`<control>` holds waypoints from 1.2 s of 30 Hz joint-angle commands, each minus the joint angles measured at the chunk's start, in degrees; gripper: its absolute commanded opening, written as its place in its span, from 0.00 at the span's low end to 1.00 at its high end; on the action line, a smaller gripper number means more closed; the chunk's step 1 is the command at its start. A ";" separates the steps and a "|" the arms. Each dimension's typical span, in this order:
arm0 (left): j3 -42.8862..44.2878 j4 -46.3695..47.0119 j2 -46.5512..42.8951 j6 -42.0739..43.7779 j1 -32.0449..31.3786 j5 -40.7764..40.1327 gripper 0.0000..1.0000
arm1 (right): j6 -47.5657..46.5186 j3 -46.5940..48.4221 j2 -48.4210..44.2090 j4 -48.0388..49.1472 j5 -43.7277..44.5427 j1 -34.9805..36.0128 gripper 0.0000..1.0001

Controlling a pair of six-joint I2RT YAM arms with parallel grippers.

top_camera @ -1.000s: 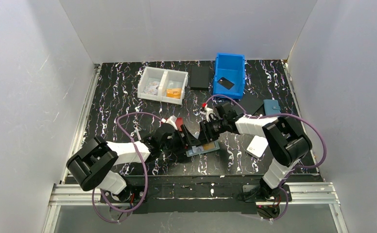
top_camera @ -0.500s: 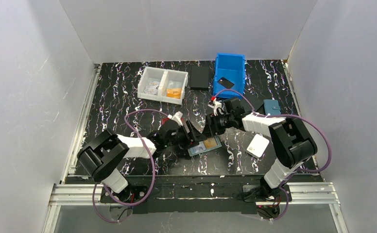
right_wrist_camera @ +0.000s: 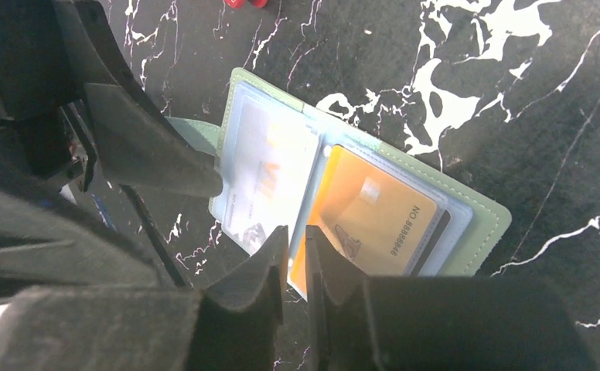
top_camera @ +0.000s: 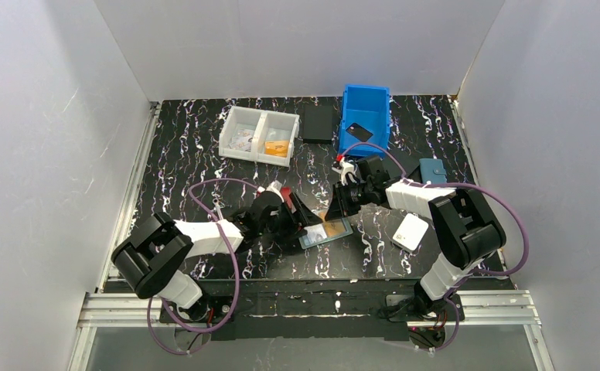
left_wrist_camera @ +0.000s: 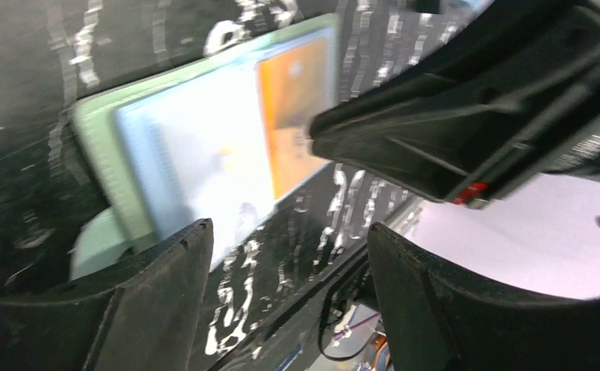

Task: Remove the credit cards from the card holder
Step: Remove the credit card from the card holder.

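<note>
The sage-green card holder [top_camera: 339, 235] [right_wrist_camera: 482, 224] [left_wrist_camera: 96, 147] lies open on the marbled mat between both arms. An orange credit card [right_wrist_camera: 374, 212] [left_wrist_camera: 297, 116] sits in its right clear sleeve, with a black edge [right_wrist_camera: 430, 239] showing behind it. A pale card [right_wrist_camera: 270, 178] fills the left sleeve. My right gripper [right_wrist_camera: 297, 232] [top_camera: 334, 210] has its fingers drawn to a narrow slit on the orange card's near edge. My left gripper [left_wrist_camera: 285, 232] [top_camera: 303, 219] stands open, and one of its fingers [right_wrist_camera: 158, 154] hovers over the holder's left leaf.
At the back stand a blue bin [top_camera: 365, 116] with a black card [top_camera: 356, 133] in it, a white two-part tray [top_camera: 258, 134] and a black pad [top_camera: 318, 122]. A white power bank and a blue wallet [top_camera: 433, 170] lie to the right.
My right gripper's jaws have closed from wide apart to a narrow slit at the orange card. The left arm has shifted slightly and its finger still hovers over the holder.
</note>
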 commanded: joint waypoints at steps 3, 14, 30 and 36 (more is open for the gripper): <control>3.20 -14.05 -1.38 -1.27 -0.74 -4.96 0.72 | -1.55 2.14 -0.16 -0.84 0.75 0.15 0.17; 6.54 -18.15 1.75 -2.34 -1.12 -5.06 0.70 | -1.81 2.11 1.18 -1.45 2.29 0.25 0.16; 9.68 -22.17 6.96 -9.22 -1.62 -6.52 0.67 | -2.52 2.49 2.95 -2.94 3.90 0.87 0.16; 9.57 -14.39 4.19 -1.57 -1.70 -5.27 0.64 | -2.52 2.81 2.10 -2.71 1.45 0.90 0.17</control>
